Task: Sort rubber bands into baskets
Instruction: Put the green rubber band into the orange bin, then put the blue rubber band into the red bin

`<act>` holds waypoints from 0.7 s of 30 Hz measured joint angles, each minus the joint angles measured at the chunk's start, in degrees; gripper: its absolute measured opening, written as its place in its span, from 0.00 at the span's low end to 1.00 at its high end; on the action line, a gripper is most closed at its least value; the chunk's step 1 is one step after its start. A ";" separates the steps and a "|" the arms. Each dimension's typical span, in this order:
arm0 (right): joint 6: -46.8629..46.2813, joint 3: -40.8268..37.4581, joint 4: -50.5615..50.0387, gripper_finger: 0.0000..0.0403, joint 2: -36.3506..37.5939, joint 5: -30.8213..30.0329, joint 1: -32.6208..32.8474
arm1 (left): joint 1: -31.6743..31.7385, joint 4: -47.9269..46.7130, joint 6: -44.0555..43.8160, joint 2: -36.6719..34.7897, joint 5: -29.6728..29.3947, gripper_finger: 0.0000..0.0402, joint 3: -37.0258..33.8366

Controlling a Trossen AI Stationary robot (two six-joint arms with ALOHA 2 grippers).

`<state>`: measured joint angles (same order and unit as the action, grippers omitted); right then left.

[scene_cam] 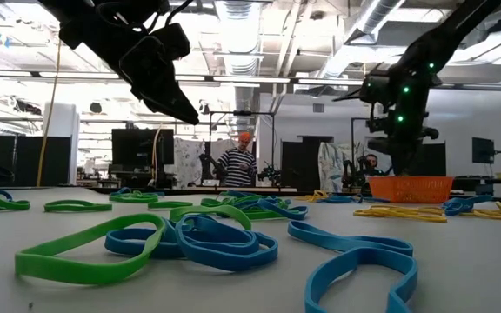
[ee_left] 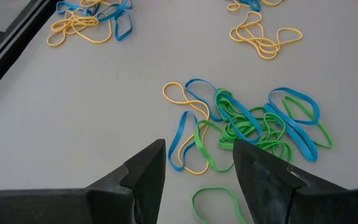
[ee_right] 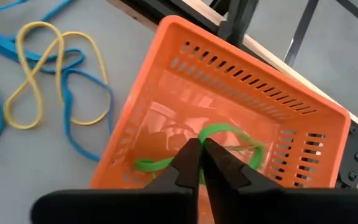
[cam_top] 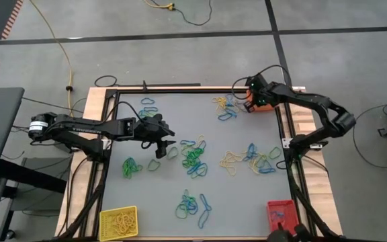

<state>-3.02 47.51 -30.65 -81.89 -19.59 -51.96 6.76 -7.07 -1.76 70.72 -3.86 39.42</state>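
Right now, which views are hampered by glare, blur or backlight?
Low view: ceiling lights backlight both arms into silhouettes, and the nearest blue band is soft. Right wrist view: a pale sheen on the orange basket floor leaves the green band clear. High view: evenly lit.

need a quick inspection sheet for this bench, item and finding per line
surface: grey mat in a wooden frame
job's things: yellow, green and blue bands scattered in clusters; yellow basket and red basket at the near edge, orange basket at the far right corner with a green band inside
clutter: nothing seen
grippers: left gripper open above the middle bands, empty; right gripper over the orange basket, fingers nearly together at the green band
cables: yellow cable on the floor
surroundings: person standing in the room behind
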 joint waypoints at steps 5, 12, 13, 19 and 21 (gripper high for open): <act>0.01 0.00 0.32 0.24 0.20 -0.01 -0.29 | 0.00 0.00 0.00 0.00 0.00 0.44 0.00; -0.10 0.00 0.28 0.47 0.26 0.00 -0.20 | 0.00 0.00 0.00 0.01 -0.02 0.44 0.00; -0.22 0.00 0.26 0.50 0.26 0.02 -0.20 | 0.00 0.00 0.00 0.00 -0.02 0.44 0.00; -1.10 0.00 -0.03 0.58 2.27 0.15 0.38 | 0.00 0.00 0.00 0.00 -0.01 0.44 0.00; -1.12 0.00 -0.14 0.58 3.94 0.15 1.07 | 0.00 -0.01 0.00 0.00 -0.02 0.44 0.00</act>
<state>-4.14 47.51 -30.79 -77.95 -19.44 -50.89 6.76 -7.08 -1.76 70.72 -3.88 39.42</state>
